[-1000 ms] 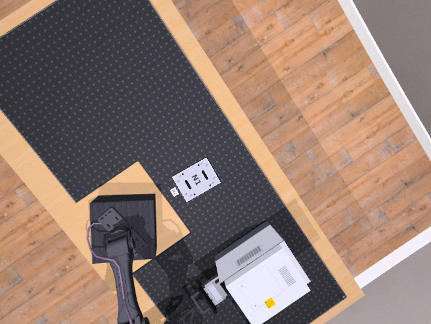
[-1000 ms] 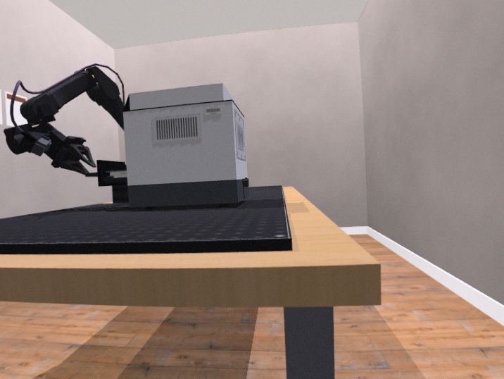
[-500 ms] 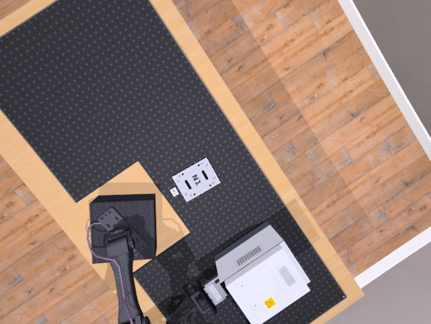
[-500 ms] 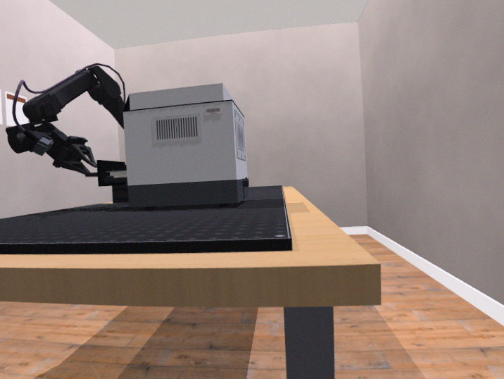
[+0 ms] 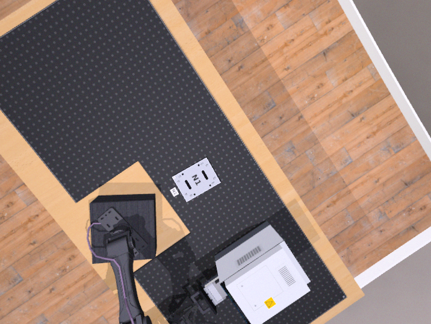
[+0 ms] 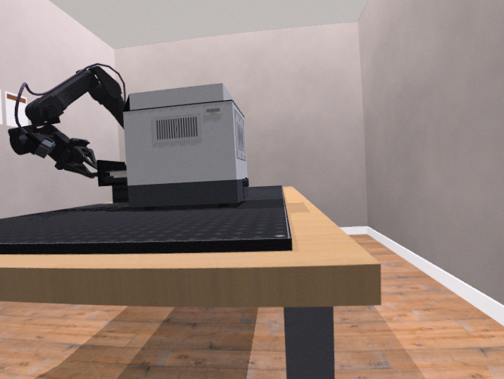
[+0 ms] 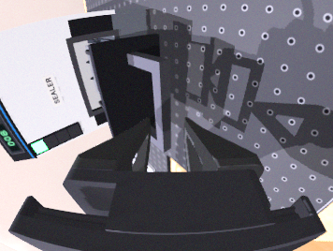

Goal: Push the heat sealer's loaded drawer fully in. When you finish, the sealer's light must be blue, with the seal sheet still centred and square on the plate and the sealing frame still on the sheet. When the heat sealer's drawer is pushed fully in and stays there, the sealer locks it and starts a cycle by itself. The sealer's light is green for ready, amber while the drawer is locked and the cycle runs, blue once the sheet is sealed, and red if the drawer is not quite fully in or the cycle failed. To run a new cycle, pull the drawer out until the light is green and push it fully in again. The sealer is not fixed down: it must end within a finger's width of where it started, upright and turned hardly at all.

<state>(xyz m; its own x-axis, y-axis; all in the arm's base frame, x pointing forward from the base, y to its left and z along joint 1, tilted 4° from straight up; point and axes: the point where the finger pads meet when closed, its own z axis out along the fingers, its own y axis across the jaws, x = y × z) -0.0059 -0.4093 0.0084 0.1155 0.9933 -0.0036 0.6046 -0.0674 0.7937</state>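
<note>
The claw (image 6: 92,167), part open and holding nothing, touches the drawer (image 6: 112,172) front. The sealer's light (image 7: 38,147) glows green.

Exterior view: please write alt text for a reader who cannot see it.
A black robot arm's claw meets the front of a dark drawer sticking out of a white box-shaped sealer. The sealer stands on a black perforated board on a wooden table.

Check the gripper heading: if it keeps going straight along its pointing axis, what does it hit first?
Most likely the dark front panel of the drawer: the gripper points right at it, fingertips at or nearly touching it, with the sealer behind. Actual contact is unclear.
</note>
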